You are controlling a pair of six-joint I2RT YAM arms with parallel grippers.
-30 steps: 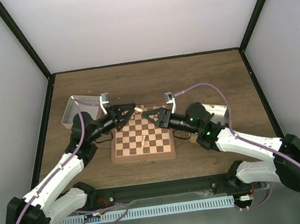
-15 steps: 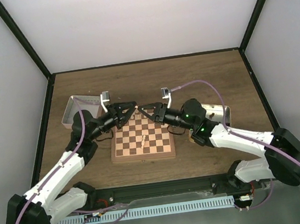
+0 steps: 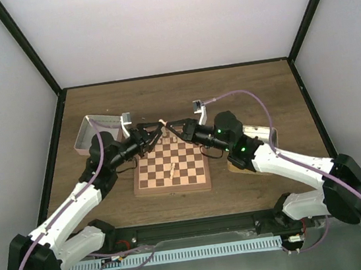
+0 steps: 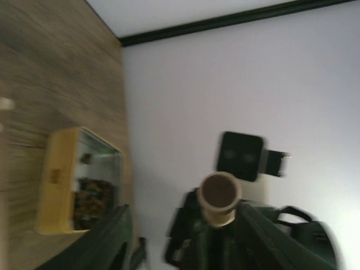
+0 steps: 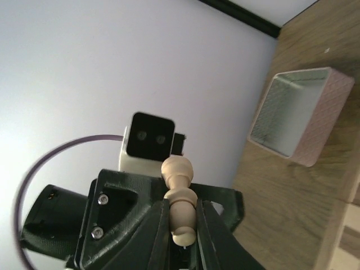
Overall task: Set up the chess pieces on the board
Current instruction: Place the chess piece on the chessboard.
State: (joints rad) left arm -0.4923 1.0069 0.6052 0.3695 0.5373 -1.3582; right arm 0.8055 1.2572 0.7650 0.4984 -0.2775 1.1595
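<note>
Above the far edge of the board [image 3: 147, 176], my two grippers meet tip to tip. My right gripper [image 3: 170, 129] [image 5: 181, 209] is shut on a pale chess piece [image 5: 179, 194] [image 3: 162, 123], whose base sticks out past the fingers. My left gripper [image 3: 155, 131] [image 4: 183, 211] faces it with jaws standing apart. The piece's round brown base [image 4: 220, 192] shows between them, close to the right-hand finger [image 4: 264, 236]. Another pale piece [image 3: 172, 170] lies tipped over on the board's middle squares.
A shallow pinkish-white tray [image 3: 85, 129] [image 5: 332, 107] stands left of the board. A wooden tray [image 3: 262, 131] [image 4: 55, 180] holding dark pieces stands to the right, partly under the right arm. Bare wooden table lies beyond the board.
My right gripper has moved left up to the left gripper and shut on the pale piece. The left gripper's jaws have opened off it.
</note>
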